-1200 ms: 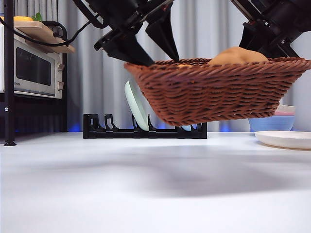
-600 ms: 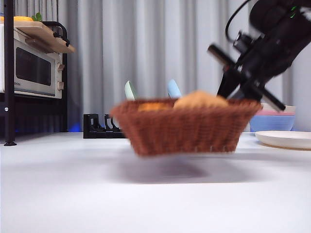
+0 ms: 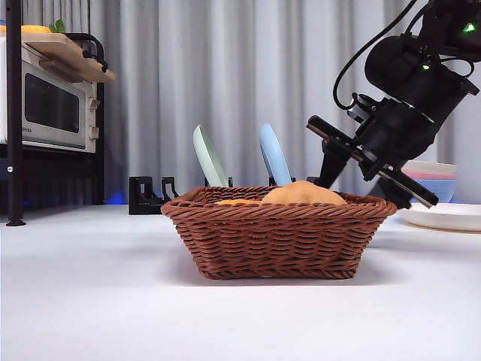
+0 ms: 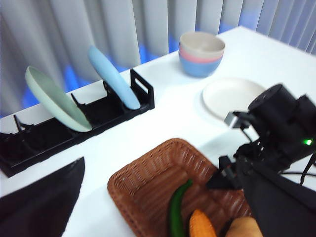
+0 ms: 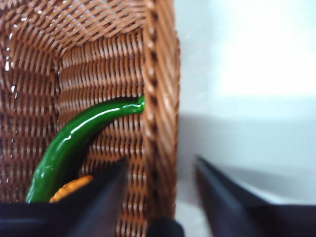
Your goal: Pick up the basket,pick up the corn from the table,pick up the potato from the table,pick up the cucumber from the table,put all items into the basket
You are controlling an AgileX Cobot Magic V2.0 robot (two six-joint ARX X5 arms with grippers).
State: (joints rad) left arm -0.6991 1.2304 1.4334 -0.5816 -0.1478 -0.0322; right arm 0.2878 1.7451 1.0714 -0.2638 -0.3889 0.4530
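The brown wicker basket (image 3: 278,241) stands on the white table (image 3: 113,301). The tan potato (image 3: 303,193) and a bit of the orange corn (image 3: 237,201) show above its rim. In the left wrist view the basket (image 4: 143,187) holds the green cucumber (image 4: 177,210), the corn (image 4: 202,224) and the potato (image 4: 244,228). My right gripper (image 3: 359,188) is at the basket's right end, open, with its jaws on either side of the rim (image 5: 158,128) and apart from it. The cucumber (image 5: 74,143) lies just inside. My left gripper (image 4: 158,163) is open and empty, high above the basket.
A black dish rack (image 3: 146,197) behind the basket holds a green plate (image 3: 208,156) and a blue plate (image 3: 274,154). A toaster oven (image 3: 52,105) stands at the far left. Stacked bowls (image 3: 432,180) and a white plate (image 3: 443,216) are at the right.
The basket has come down from the air onto the table. The left arm has risen out of the front view. The right gripper has opened and let go of the rim.
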